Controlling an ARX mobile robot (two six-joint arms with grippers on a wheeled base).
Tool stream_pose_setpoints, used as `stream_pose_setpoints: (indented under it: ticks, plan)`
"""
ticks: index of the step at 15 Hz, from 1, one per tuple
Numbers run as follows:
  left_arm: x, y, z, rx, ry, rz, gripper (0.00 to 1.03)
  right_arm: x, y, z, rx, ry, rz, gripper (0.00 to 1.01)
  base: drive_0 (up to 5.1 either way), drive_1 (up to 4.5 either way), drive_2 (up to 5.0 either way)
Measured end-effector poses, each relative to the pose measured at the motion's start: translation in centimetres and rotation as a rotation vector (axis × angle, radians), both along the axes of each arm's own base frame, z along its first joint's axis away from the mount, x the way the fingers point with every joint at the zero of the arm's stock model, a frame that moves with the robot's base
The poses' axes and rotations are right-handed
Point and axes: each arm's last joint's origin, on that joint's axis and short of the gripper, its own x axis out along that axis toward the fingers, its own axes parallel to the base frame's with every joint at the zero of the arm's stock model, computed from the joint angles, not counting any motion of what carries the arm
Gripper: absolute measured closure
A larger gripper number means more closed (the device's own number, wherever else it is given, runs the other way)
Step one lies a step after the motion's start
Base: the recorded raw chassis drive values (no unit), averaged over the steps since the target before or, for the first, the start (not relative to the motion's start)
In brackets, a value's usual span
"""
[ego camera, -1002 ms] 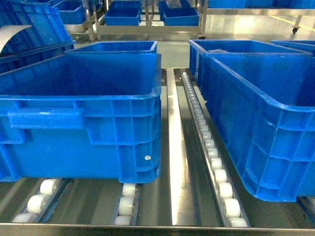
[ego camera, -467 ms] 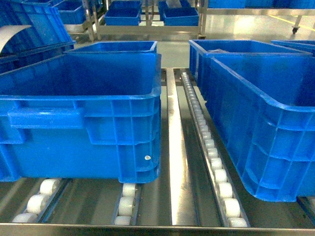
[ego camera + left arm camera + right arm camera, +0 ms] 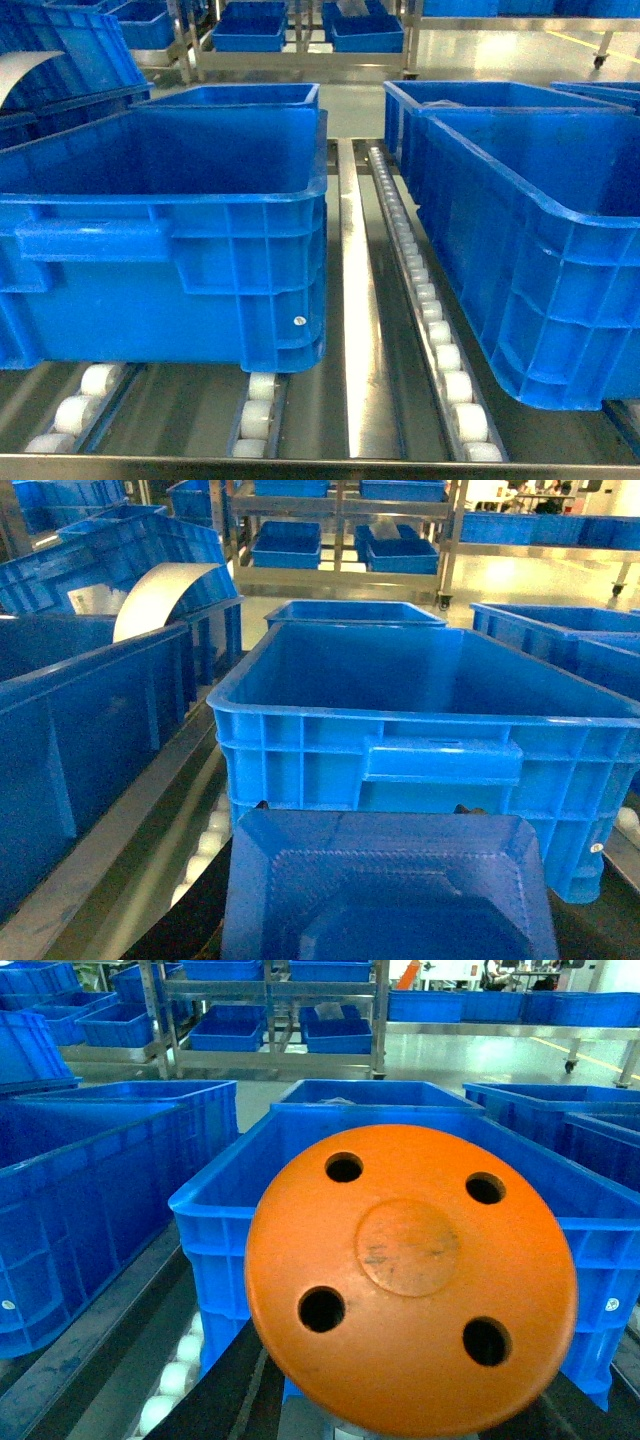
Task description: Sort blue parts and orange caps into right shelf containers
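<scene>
A blue part (image 3: 385, 890), a flat moulded piece with bevelled corners, fills the bottom of the left wrist view. My left gripper (image 3: 365, 810) is shut on it, and only two dark fingertips (image 3: 262, 805) peek over its top edge. A round orange cap (image 3: 410, 1275) with four holes and a centre disc fills the right wrist view. It is held in my right gripper (image 3: 400, 1422), whose dark fingers (image 3: 215, 1390) show below it. Open blue crates (image 3: 540, 270) stand on the roller shelf, one (image 3: 430, 750) just beyond the blue part and one (image 3: 215, 1250) just beyond the cap. Neither gripper shows in the head view.
A second large blue crate (image 3: 160, 260) stands on the left of the shelf, with smaller crates (image 3: 230, 95) behind. White roller tracks (image 3: 425, 300) and a steel rail (image 3: 365, 330) run between the crates. More crates (image 3: 90, 710) line the left, and steel racks (image 3: 265, 1020) stand behind.
</scene>
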Motion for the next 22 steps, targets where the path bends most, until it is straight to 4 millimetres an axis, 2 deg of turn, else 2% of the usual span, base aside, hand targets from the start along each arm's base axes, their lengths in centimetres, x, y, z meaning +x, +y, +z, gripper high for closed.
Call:
stream_pose_setpoints:
  ticks: [11, 12, 13, 14, 16, 17, 18, 20, 22]
  plan:
    - [0.0, 0.0, 0.0, 0.000, -0.006, 0.006, 0.61, 0.0, 0.0, 0.0, 0.000, 0.000, 0.000, 0.58, 0.0, 0.00, 0.0]
    - [0.0, -0.2, 0.9, -0.013, -0.099, 0.078, 0.61, 0.0, 0.0, 0.1, -0.005, -0.011, 0.006, 0.58, 0.0, 0.00, 0.0]
    - [0.1, -0.6, 1.8, -0.036, -0.181, 0.113, 0.61, -0.1, -0.1, 1.3, -0.050, -0.141, 0.057, 0.58, 0.0, 0.00, 0.0]
    - [0.6, -0.7, 1.8, -0.039, -0.169, 0.137, 0.61, -0.1, -0.3, 1.9, -0.073, -0.197, 0.069, 0.58, 0.0, 0.00, 0.0]
    - [3.4, -1.2, 2.8, -0.029, -0.180, 0.103, 0.61, 1.4, -0.4, 2.4, -0.080, -0.199, 0.099, 0.58, 0.0, 0.00, 0.0]
    - [5.4, -1.5, 4.6, -0.030, -0.223, 0.069, 0.61, 3.0, -0.6, 3.9, -0.082, -0.213, 0.100, 0.58, 0.0, 0.00, 0.0]
    - [8.4, -1.9, 6.7, -0.036, -0.267, 0.021, 0.61, 5.1, -0.4, 6.0, -0.083, -0.236, 0.120, 0.58, 0.0, 0.00, 0.0]
    - [11.6, -2.2, 8.0, -0.039, -0.248, -0.021, 0.61, 7.0, -0.3, 7.4, -0.091, -0.240, 0.125, 0.58, 0.0, 0.00, 0.0]
    - [14.1, -2.4, 8.3, -0.043, -0.201, -0.038, 0.61, 9.4, -0.2, 8.2, -0.092, -0.219, 0.120, 0.58, 0.0, 0.00, 0.0]
